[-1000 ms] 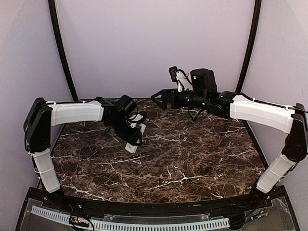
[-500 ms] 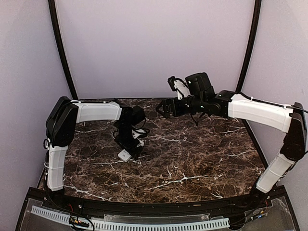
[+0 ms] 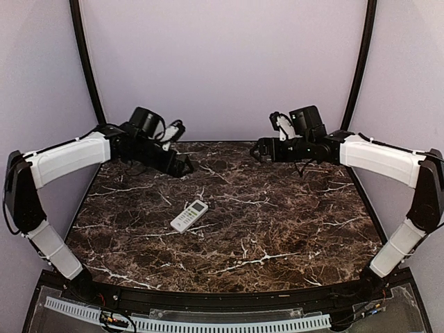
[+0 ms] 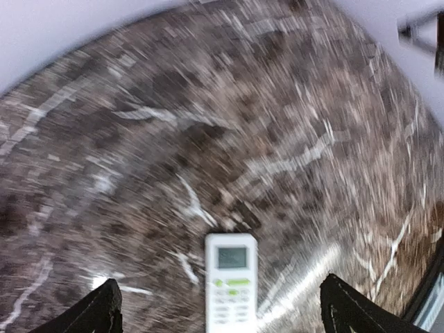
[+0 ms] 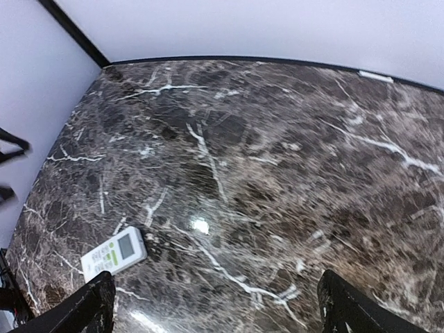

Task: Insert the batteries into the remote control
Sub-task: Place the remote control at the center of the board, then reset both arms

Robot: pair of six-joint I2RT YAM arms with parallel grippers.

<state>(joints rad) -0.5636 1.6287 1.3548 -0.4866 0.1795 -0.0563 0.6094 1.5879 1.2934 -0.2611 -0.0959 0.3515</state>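
Moved: left gripper (image 3: pixel 184 165) has lifted away from remote control (image 3: pixel 189 216), jaws wide, empty.
Lying: remote control display-up on marble table (image 3: pixel 291 229).
Right gripper (image 3: pixel 259 150): wide, empty.

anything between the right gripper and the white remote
Nothing: only bare brown marble tabletop lies between the open right gripper and the small white rectangular plastic remote control, clear in the top external view.

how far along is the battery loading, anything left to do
Looks done: the remote control lies face up on the table, nothing loose near it; its back is hidden, so loading can't be confirmed. In hand: nothing, the left gripper and right gripper are both open, raised clear of it. Left: seemingly nothing.
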